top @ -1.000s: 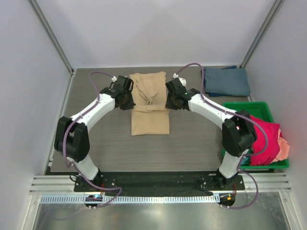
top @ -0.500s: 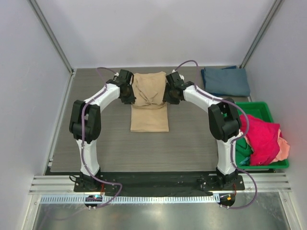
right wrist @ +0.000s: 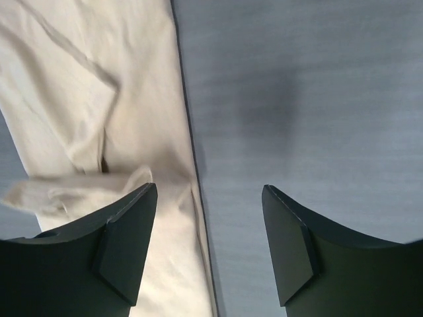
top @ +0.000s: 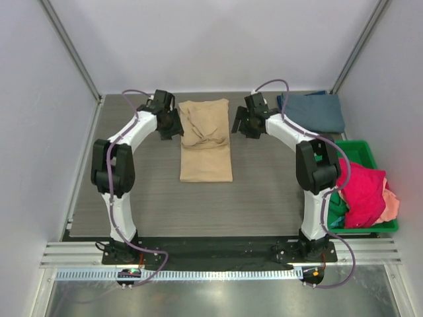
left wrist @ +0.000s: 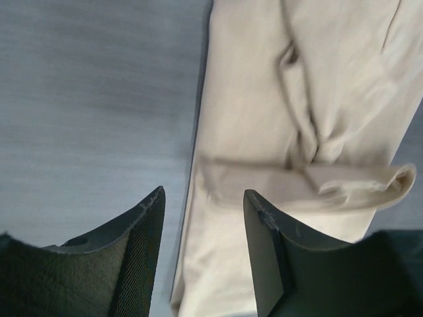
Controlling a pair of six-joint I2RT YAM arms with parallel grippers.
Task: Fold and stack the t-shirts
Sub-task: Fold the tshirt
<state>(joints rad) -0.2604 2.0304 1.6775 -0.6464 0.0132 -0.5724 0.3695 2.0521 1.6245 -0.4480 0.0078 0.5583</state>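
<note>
A tan t-shirt [top: 205,140] lies in a long folded strip on the table, its far half rumpled with a sleeve fold across it [left wrist: 310,178]. My left gripper [top: 173,123] hangs open just off the shirt's left edge, nothing between its fingers [left wrist: 142,224]. On the other side my right gripper [top: 236,123] stands open beside the shirt's right edge [right wrist: 192,198], holding nothing. A folded slate blue-grey t-shirt [top: 310,111] rests at the far right. Magenta [top: 363,191], peach [top: 391,205] and green shirts sit heaped in the bin.
A green plastic bin [top: 360,148] stands at the right edge of the table, close to the right arm's upright link. Side walls and metal posts frame the dark table [top: 145,191].
Both grippers have opened, let go of the tan shirt's far part and drawn outward to either side. The shirt's far half now lies rumpled on the table.
</note>
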